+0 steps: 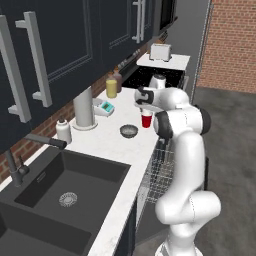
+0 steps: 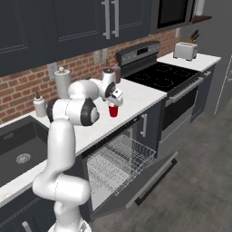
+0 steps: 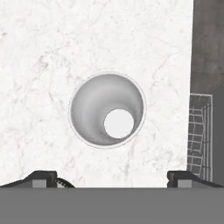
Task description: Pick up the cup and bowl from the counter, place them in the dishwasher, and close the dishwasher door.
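Fingertips (image 3: 43, 178) spread wide, empty: the gripper (image 3: 113, 179) hangs above and to one side of the upright cup (image 3: 107, 110), its mouth not yet between the 2 tips.

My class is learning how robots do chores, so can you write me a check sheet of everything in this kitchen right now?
Surface: white marbled counter, dry-looking, with a dark sink set in it.
Job's things: red cup upright on the counter near its front edge; grey bowl beside it, apart; dishwasher rack pulled out, dishwasher door dropped open.
Clutter: yellow jar, paper towel roll, soap bottle, toaster.
Grippers: gripper open, above and to one side of the cup, fingertips wide of its rim, not touching.
Cables: nothing seen.
Surroundings: navy cabinets, brick wall, grey floor.
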Robot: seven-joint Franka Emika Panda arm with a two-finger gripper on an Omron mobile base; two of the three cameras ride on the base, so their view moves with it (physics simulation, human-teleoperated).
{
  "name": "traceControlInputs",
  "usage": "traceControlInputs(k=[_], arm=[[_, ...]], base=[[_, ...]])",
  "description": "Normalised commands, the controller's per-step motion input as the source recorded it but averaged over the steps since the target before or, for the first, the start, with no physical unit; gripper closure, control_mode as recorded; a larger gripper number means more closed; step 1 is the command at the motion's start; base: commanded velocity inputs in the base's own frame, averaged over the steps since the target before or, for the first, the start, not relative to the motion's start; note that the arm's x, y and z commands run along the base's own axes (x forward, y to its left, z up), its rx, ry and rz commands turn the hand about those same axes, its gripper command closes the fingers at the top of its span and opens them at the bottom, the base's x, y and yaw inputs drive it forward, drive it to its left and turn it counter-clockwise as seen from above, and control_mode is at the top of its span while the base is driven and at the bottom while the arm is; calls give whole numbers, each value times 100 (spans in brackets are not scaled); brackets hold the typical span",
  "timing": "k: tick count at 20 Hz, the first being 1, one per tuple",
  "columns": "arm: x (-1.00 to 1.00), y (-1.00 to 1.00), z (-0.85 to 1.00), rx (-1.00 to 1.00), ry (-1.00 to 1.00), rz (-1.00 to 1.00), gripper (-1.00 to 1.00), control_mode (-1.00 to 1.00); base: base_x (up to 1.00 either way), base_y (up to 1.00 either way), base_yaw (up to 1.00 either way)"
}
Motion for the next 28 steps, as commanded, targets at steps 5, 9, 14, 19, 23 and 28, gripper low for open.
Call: traceControlInputs(k=[5, 9, 14, 19, 23, 28], arm=[[25, -17, -21, 0, -1, 0, -100, -100], [28, -11, -19, 0, -2, 0, -100, -100], [22, -13, -16, 0, -5, 0, -100, -100], [4, -12, -16, 0, -3, 0, -100, -100], [0, -4, -19, 0, 0, 0, -100, -100], [0, -5, -22, 0, 0, 0, -100, -100]], base=[[0, 0, 0], [0, 0, 0], [0, 0, 0], [0, 0, 0], [0, 0, 0], [0, 0, 0]])
